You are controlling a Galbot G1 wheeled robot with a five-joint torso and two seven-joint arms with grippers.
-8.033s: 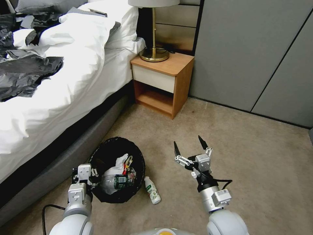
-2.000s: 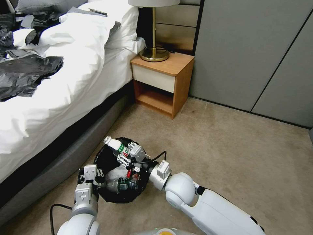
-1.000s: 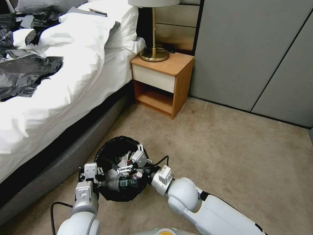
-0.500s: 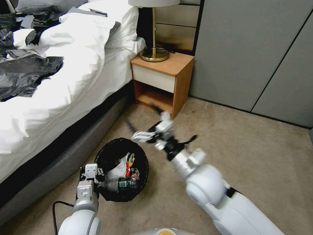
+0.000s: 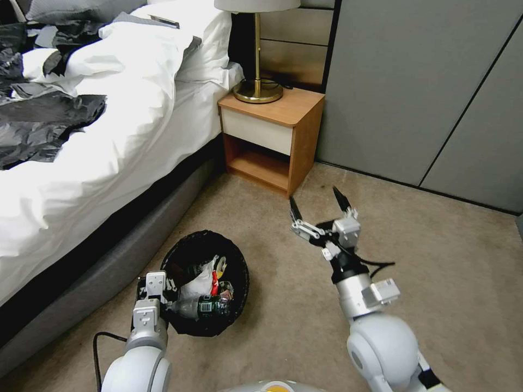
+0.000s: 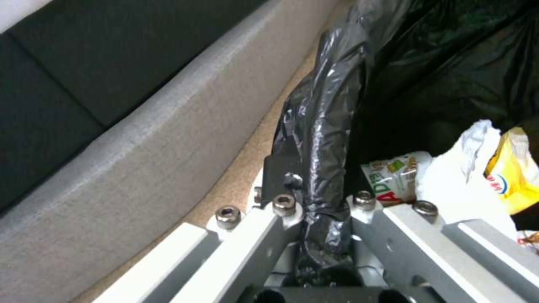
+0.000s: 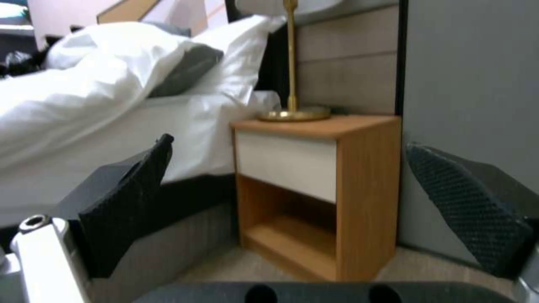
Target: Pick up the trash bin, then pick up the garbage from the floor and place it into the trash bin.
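Floor: beige carpet [image 5: 436, 283] around trash bin [image 5: 239, 283].
Left gripper [image 5: 155, 287]: clamped on bin rim.
Right gripper [image 5: 318, 209]: wide, empty, right of bin.
Advice: hold rim steady, bin level.

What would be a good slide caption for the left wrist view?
Left gripper clamped on the bag-lined rim of the trash bin, garbage inside, beside the bed base.

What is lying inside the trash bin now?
Inside the trash bin: white tissue paper, a yellow wrapper, a small bottle. Anything underneath is covered. The left gripper grips its bag-covered rim.
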